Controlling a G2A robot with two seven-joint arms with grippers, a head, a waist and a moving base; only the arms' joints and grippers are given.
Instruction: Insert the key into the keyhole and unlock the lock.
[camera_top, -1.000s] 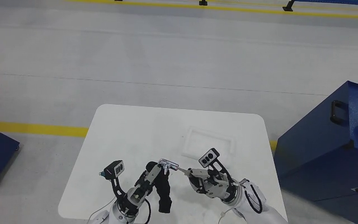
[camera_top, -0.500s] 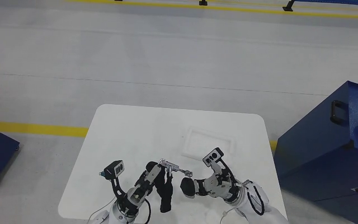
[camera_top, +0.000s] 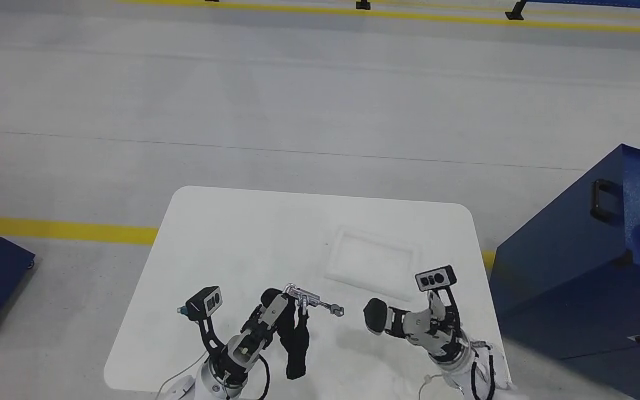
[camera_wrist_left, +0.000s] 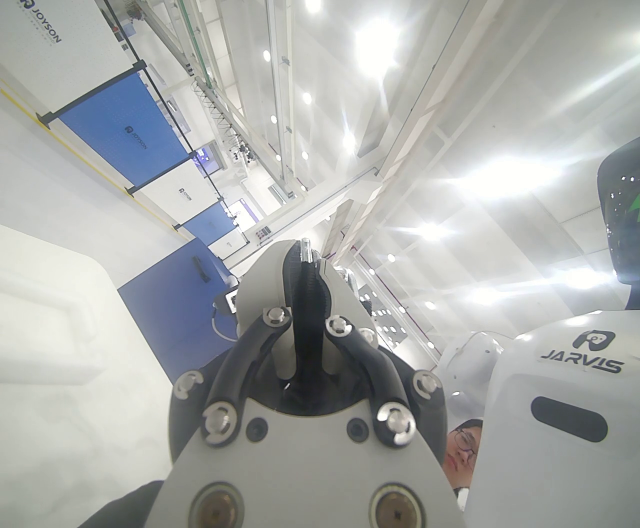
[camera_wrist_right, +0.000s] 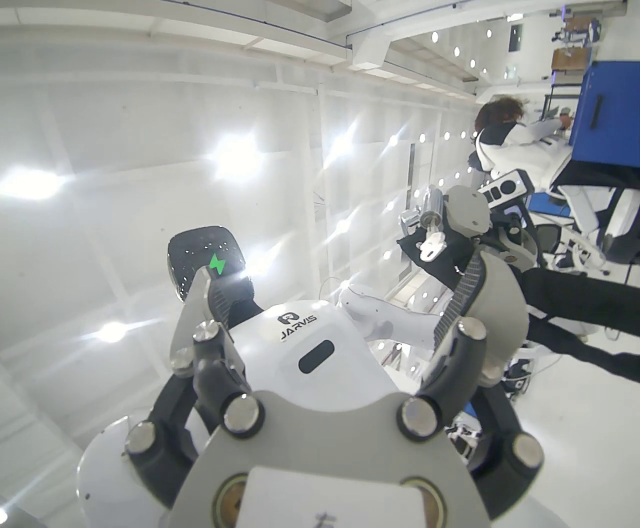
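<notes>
My left gripper (camera_top: 287, 306) hangs over the table's front edge, shut on a silver lock (camera_top: 298, 293). A key (camera_top: 328, 307) sticks out of the lock toward the right. In the left wrist view the pads (camera_wrist_left: 320, 295) are pressed together, with a bit of metal (camera_wrist_left: 306, 250) showing at their tip. My right gripper (camera_top: 374, 316) stands open to the right of the key, a short gap away, holding nothing. The right wrist view looks between the spread fingers (camera_wrist_right: 205, 295) at the lock (camera_wrist_right: 431, 202), with the key (camera_wrist_right: 431, 246) in its end.
The white table (camera_top: 220, 250) carries a shallow white tray (camera_top: 370, 258) at the back right, beyond both grippers. A blue cabinet (camera_top: 590, 260) stands off the table's right side. The left half of the table is bare.
My right gripper has let go of the key and drawn back to the right, rolling its wrist over. The key stays in the lock. The left arm has kept still.
</notes>
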